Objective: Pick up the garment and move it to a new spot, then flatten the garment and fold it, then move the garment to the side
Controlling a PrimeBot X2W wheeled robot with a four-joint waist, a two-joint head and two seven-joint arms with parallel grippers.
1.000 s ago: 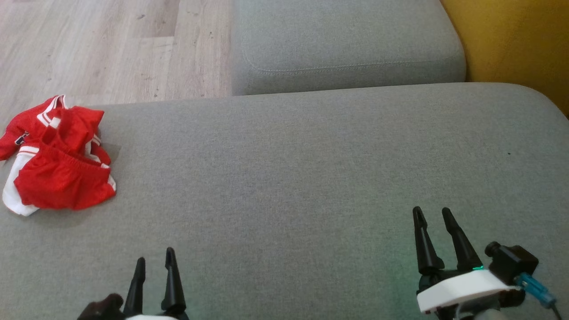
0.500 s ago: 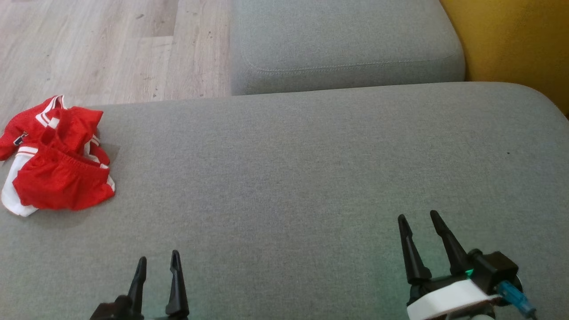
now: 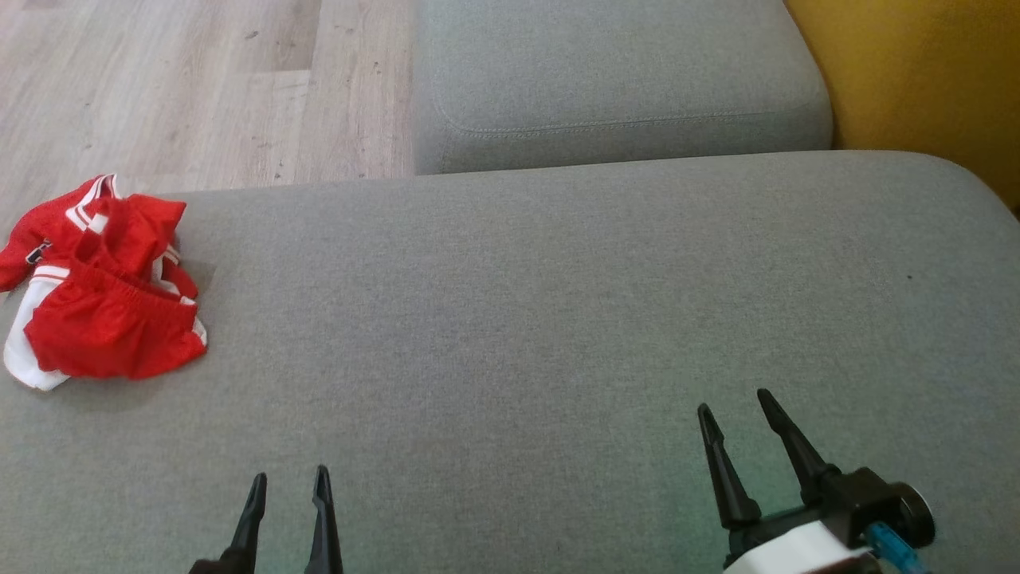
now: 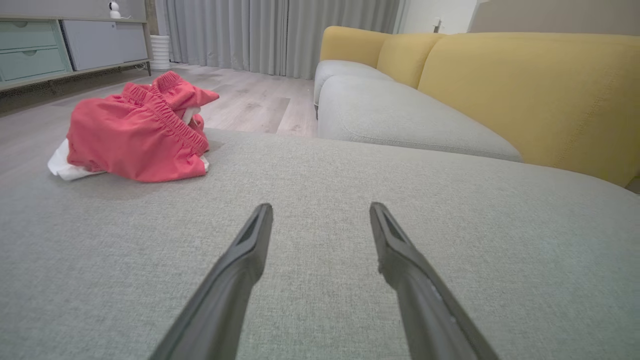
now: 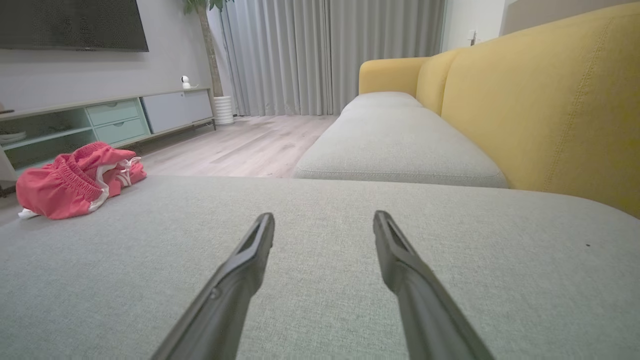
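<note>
Red-and-white shorts [image 3: 103, 295] lay bunched at the left edge of the grey seat cushion [image 3: 558, 303], ahead and left of both grippers, with no clear long axis. Left gripper [image 3: 290, 473] was nearer and right gripper [image 3: 733, 400] well apart. Both had fingers spread, holding nothing. Count: one garment, two grippers.

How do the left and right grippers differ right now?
The left gripper sits lower in the head view, cut off at the fingers. The right gripper reaches higher, with its white body and blue connector in view. The left's fingers stand near upright; the right's lean left. The left is nearer the garment. Both are open, empty and over the cushion.
</note>
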